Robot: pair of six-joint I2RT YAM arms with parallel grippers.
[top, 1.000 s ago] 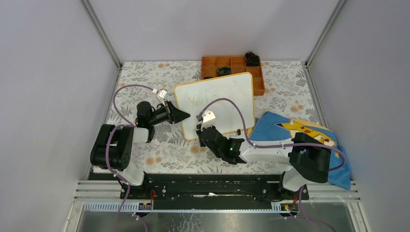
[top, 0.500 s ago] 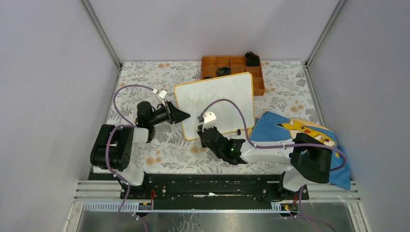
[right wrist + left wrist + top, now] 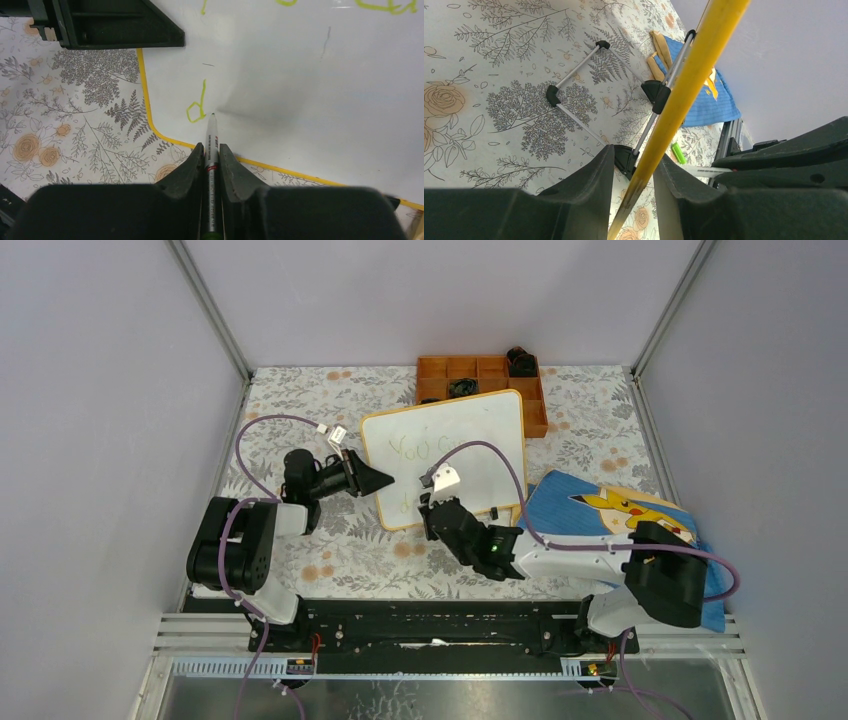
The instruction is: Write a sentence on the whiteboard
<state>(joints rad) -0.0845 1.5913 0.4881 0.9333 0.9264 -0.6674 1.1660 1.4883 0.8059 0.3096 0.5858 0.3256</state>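
Yellow-framed white rectangular whiteboard [image 3: 480,455] sits on the floral tabletop [image 3: 300,410], left edge pinched by the left gripper [image 3: 633,172]. The right gripper [image 3: 211,152] pinches a slim white marker [image 3: 212,134], tip beside the green handwritten "d" [image 3: 198,104]; keep pressure light, strokes slow.

The left hand [image 3: 633,159] and right hand [image 3: 210,148] are black wedges on white-and-black, purple-cabled arms [image 3: 570,560].

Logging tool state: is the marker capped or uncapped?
Uncapped: the marker, held between the right fingers, shows a bare tip at the whiteboard beside a green "d".
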